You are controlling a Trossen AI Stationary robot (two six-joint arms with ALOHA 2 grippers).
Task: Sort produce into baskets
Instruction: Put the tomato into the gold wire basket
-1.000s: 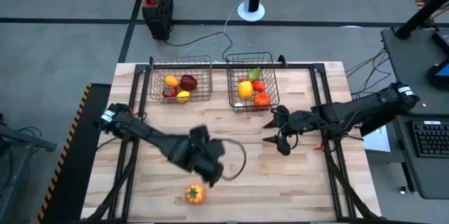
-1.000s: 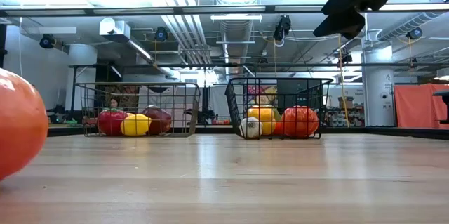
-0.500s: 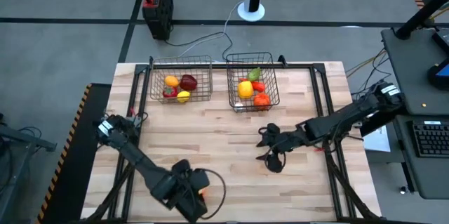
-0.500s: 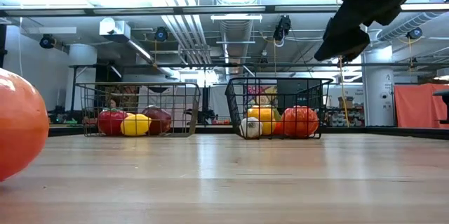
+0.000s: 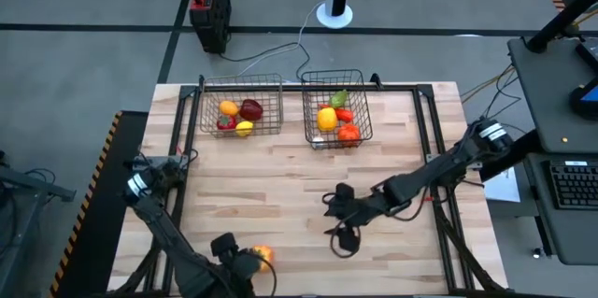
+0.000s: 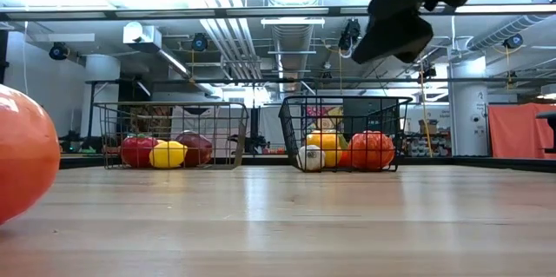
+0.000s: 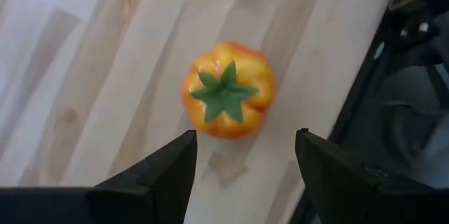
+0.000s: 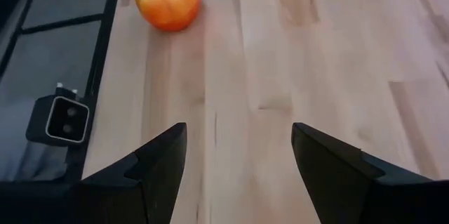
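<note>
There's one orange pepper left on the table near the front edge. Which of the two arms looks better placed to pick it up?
The left. Its open left gripper hangs right over the orange pepper, fingers still well above it. The right gripper, also open, is farther off, toward the table's middle.

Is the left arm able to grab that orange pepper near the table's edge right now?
Probably yes. The left gripper hangs right over the orange pepper with its fingers open and bare wood around the pepper. Nothing sits between them. The right gripper is off toward the middle of the table.
</note>
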